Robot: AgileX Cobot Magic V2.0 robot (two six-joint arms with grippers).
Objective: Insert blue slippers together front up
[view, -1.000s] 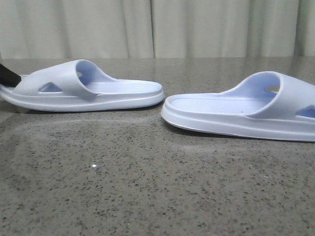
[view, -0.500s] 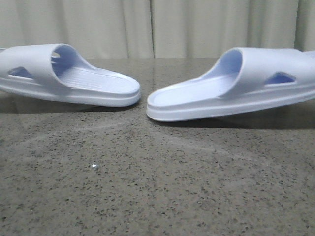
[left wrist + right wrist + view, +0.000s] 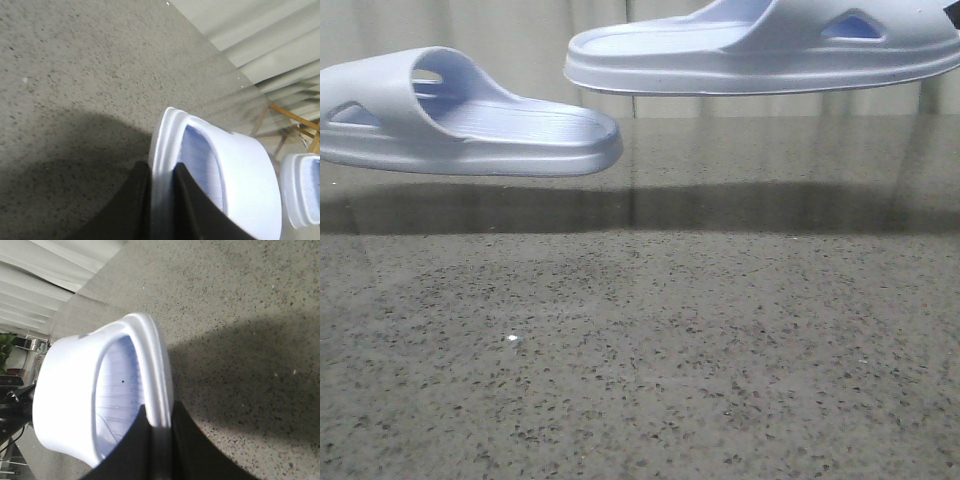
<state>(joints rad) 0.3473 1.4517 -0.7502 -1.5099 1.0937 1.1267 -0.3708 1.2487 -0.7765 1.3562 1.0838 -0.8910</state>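
Note:
Two pale blue-white slippers hang in the air above the speckled table. In the front view the left slipper is at the left, open end towards the middle. The right slipper is higher, at the top right, roughly level. My left gripper is shut on the left slipper's sole edge, one finger inside on the footbed and one outside. My right gripper is shut on the right slipper's sole edge in the same way. The grippers themselves are hidden in the front view.
The grey speckled table lies below, with a dark band of shadow under the slippers. A pale curtain hangs behind. The left wrist view also shows the other slipper and a wooden frame beyond the table.
Both slippers have come up off the table. The right one rose much higher and levelled out; the left one rose a little.

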